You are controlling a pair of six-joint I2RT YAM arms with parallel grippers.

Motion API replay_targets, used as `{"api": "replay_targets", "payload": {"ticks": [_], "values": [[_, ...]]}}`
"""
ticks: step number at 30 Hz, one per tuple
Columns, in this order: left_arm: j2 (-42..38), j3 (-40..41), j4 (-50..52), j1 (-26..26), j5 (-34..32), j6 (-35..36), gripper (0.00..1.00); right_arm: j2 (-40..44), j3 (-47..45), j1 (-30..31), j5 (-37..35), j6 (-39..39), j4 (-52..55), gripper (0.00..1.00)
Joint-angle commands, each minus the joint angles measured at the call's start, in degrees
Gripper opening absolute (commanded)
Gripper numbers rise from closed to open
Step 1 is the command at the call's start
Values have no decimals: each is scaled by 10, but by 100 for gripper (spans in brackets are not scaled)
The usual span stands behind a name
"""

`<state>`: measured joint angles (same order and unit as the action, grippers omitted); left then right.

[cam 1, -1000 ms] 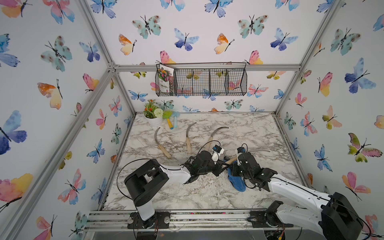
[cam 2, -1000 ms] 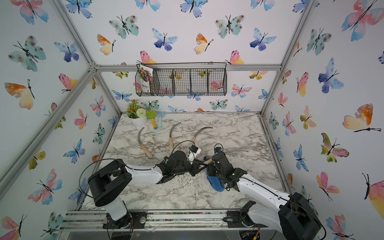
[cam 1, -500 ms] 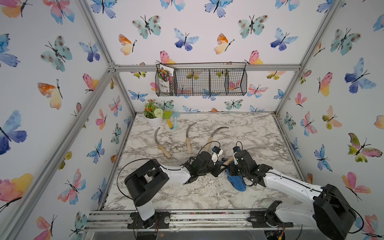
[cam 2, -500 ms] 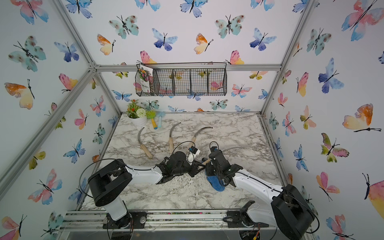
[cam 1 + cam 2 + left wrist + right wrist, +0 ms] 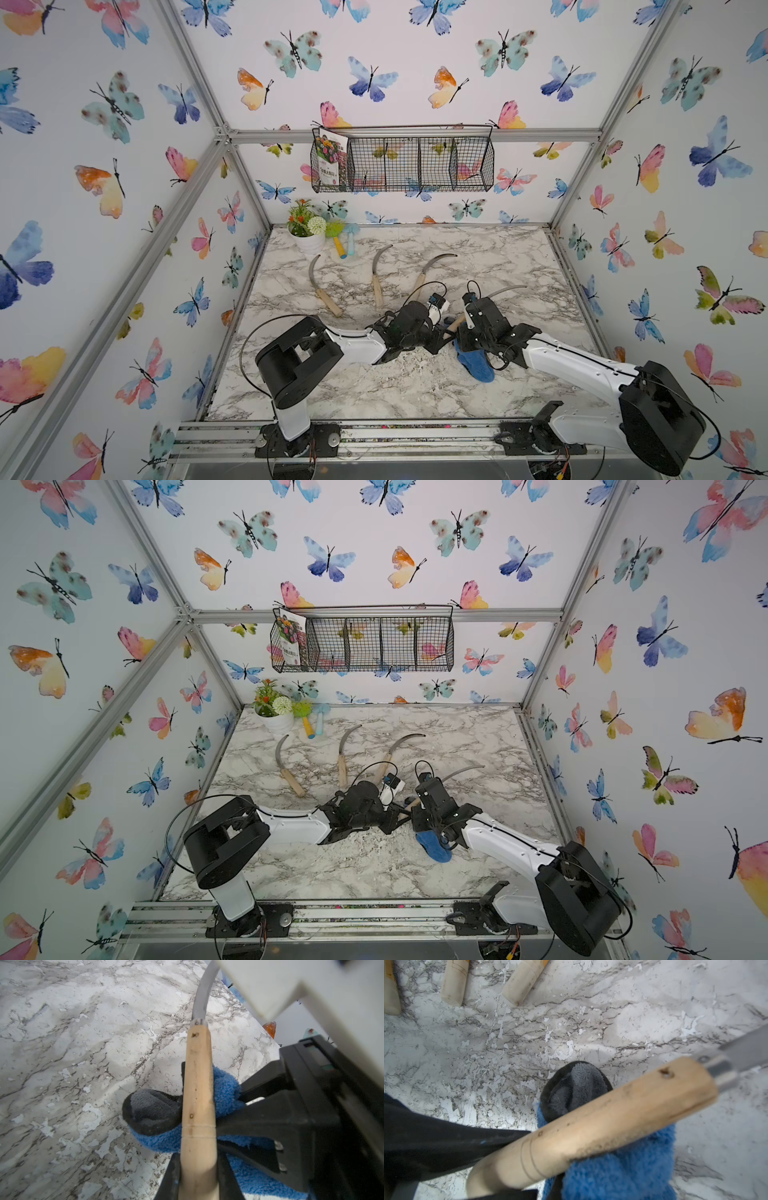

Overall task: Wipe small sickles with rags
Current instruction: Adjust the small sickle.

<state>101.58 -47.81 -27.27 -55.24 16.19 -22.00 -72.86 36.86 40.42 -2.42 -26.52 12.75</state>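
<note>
Four small sickles with curved grey blades and pale wooden handles are out. Three sickles [image 5: 325, 286], [image 5: 377, 277], [image 5: 428, 270] lie apart in a row on the far left of the white marble-patterned worktop [image 5: 374, 386], handles toward the arms. Bare marble runs along the near edge by the aluminium frame rail [image 5: 395, 430] and down the right side to the wall.

Tucked in the far left corner stand a white flower pot [image 5: 311, 243] and yellow and light-blue handled toy tools [image 5: 345, 247]. A black wire basket [image 5: 415, 166] hangs on the back wall. Both arms crowd the middle.

The left tool [image 5: 198, 1178] is clamped on the fourth sickle [image 5: 197, 1095] at its handle butt. Its long axis runs from near-left to far-right, the blade [image 5: 505, 289] curving off toward the right wall. The right tool [image 5: 464, 337] pinches the fluffy blue terry rag [image 5: 478, 368], which sits under the handle, touching it.
</note>
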Motion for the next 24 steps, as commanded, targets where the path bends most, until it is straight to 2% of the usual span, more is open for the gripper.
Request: {"api": "replay_targets", "payload": {"ticks": [1,7,12,19,24], "values": [[36,-11,59,-83,189,28,0,9,107,23,113,37,-273,1],[35,-19,74,-83,186,32,0,-2,115,31,121,47,-274,1],[3,2,59,-74,146,22,0,27,90,31,89,38,-271,1],[-95,86,-32,1,150,-28,0,94,32,31,40,15,-250,1],[-189,104,-20,18,110,-21,0,123,-1,31,73,4,-254,1]]}}
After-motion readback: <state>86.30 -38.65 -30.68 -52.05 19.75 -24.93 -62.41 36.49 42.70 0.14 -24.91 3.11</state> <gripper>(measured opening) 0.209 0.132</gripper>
